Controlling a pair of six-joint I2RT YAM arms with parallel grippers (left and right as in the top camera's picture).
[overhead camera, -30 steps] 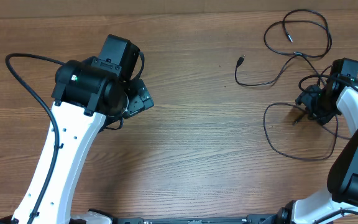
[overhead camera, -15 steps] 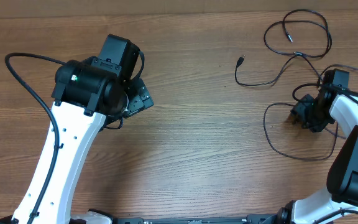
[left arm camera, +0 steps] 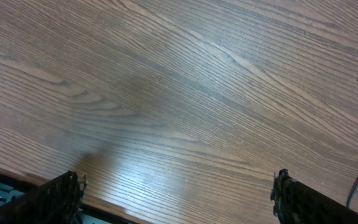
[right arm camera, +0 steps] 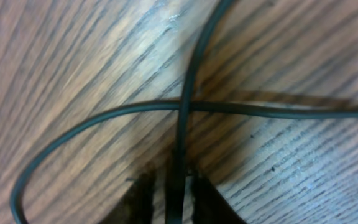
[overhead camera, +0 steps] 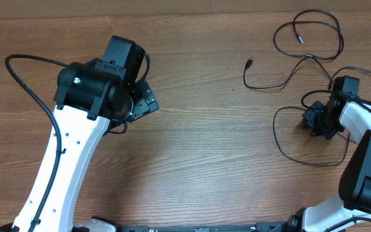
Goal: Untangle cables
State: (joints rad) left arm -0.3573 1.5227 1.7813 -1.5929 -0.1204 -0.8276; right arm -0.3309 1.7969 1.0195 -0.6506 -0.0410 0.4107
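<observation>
With right gripper (right arm camera: pixel 173 196) jaws pinched onto one strand of the cables (right arm camera: pixel 185 93) sprawled across the overhead view's upper right, and left gripper (left arm camera: pixel 179 198) jaws wide apart over bare wooden table (left arm camera: pixel 166 93), lift gently, drawing the strand off its crossing without tightening loops.

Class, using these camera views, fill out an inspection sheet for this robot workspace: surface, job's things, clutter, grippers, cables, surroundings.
Surface: wooden table, bare grain, no spills seen.
Job's things: thin black cords in loose overlapping loops at the far right; one plug end lies free; two strands cross in the right wrist view.
Clutter: nothing seen.
Grippers: left gripper wide open over bare wood, touching nothing; right gripper down among the loops, jaws narrow with one strand between them, pinch not confirmable.
Cables: thick arm cable arcs off the left arm, apart from the cords.
Surroundings: nothing seen.
</observation>
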